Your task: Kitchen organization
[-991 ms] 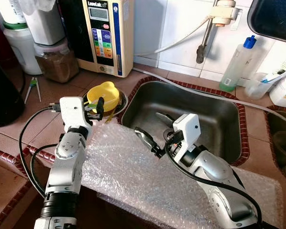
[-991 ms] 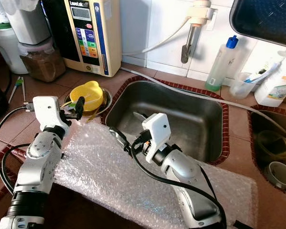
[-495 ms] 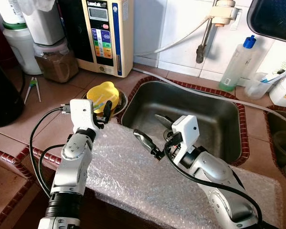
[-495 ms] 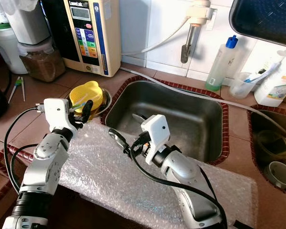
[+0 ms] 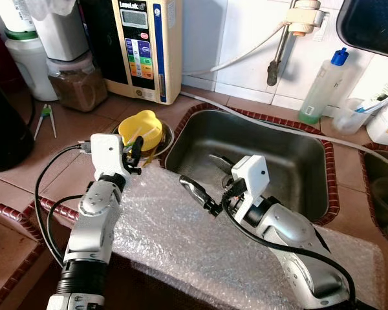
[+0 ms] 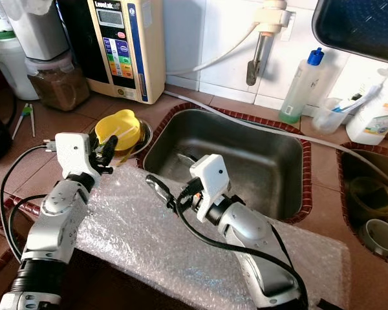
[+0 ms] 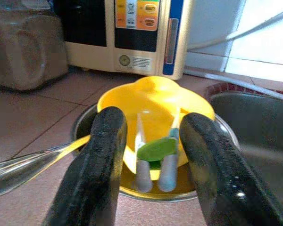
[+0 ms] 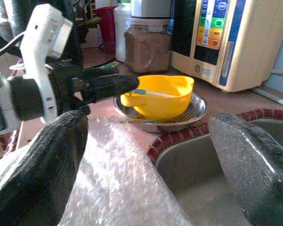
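A yellow bowl (image 5: 141,128) with a pinched pouring lip sat inside a shallow steel dish (image 5: 163,138) on the tiled counter (image 5: 64,139), just beside the left rim of the sink (image 5: 265,152) and in front of the cream water purifier (image 5: 142,45). Its plastic was bright and glossy, and pale utensil handles with a green piece (image 7: 155,149) lay across it, while a clear-handled utensil (image 7: 33,162) rested over the dish's edge. The left gripper (image 5: 130,154) hovered just short of the dish, its fingers (image 7: 101,160) spread apart with the pale utensil handles between them, framing the bowl. The right gripper (image 5: 195,190) was over the sheet of bubble wrap (image 5: 200,245) draped along the counter's front edge, at the sink's near-left corner, its fingers (image 8: 42,174) wide apart and holding nothing.
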